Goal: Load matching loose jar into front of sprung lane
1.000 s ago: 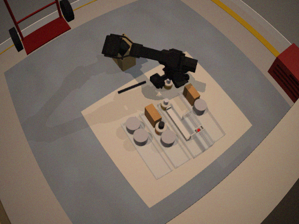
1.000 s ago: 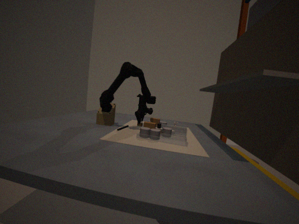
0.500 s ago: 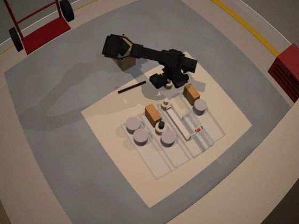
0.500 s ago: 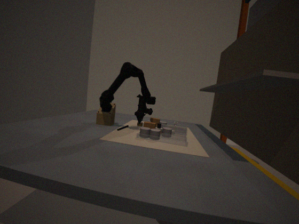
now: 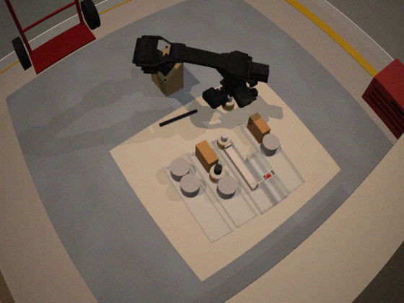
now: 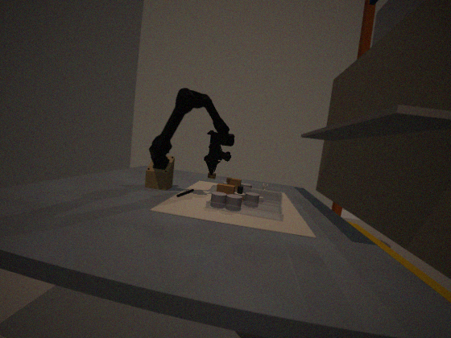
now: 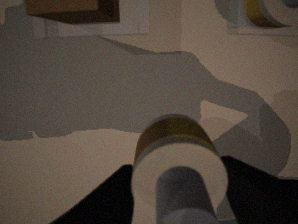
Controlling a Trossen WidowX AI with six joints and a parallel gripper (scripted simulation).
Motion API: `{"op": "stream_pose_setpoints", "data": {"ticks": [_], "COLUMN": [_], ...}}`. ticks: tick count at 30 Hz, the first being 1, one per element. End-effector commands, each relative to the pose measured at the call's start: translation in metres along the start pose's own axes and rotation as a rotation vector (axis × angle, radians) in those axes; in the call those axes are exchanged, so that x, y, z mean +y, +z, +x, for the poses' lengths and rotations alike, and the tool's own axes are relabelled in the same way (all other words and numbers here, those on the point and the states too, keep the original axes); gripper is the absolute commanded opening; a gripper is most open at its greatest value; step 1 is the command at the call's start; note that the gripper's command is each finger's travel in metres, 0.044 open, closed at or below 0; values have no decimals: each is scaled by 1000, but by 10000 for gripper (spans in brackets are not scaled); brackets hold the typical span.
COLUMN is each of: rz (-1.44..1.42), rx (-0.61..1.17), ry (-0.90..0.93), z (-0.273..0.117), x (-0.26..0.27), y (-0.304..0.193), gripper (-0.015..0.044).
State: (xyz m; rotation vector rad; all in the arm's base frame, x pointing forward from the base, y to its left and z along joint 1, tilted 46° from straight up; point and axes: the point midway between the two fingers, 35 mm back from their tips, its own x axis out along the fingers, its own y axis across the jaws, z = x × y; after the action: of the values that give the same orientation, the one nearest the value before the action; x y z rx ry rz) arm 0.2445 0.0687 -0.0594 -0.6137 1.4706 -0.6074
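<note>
My gripper point(image 5: 229, 100) point(image 6: 212, 173) point(image 7: 176, 169) is shut on the loose jar, which hangs upright a little above the mat. This held jar point(image 5: 229, 106) point(image 6: 212, 176) point(image 7: 175, 131) has a grey cap, a pale shoulder and an amber-brown body. A similar grey-capped jar point(image 5: 224, 141) point(image 7: 256, 14) stands at the arm-side end of the sprung lane, with a long pale bar point(image 5: 239, 166) running behind it. A red marker point(image 5: 268, 176) shows farther back on that lane. The pusher plate and the low front stop are hard to make out.
Clear lanes hold an orange-brown box point(image 5: 207, 156) with a black-capped jar point(image 5: 217, 174) behind it, another orange-brown box point(image 5: 259, 128) point(image 7: 75, 10), and several grey cylinders point(image 5: 270, 144) point(image 6: 233, 202). A black rod point(image 5: 177, 117) point(image 6: 185, 193) lies near the arm-side edge of the pale mat point(image 5: 138, 159).
</note>
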Motion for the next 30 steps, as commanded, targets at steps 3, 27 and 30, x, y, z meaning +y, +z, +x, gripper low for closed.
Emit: {"op": "stream_pose_setpoints", "data": {"ticks": [3, 27, 30], "rz": [7, 80, 80], "rx": [2, 0, 0], "ry": [1, -5, -6], "z": [-40, 10, 11], "x": [-3, -78, -78], "y": [-7, 37, 37], "gripper": [0, 0, 0]}}
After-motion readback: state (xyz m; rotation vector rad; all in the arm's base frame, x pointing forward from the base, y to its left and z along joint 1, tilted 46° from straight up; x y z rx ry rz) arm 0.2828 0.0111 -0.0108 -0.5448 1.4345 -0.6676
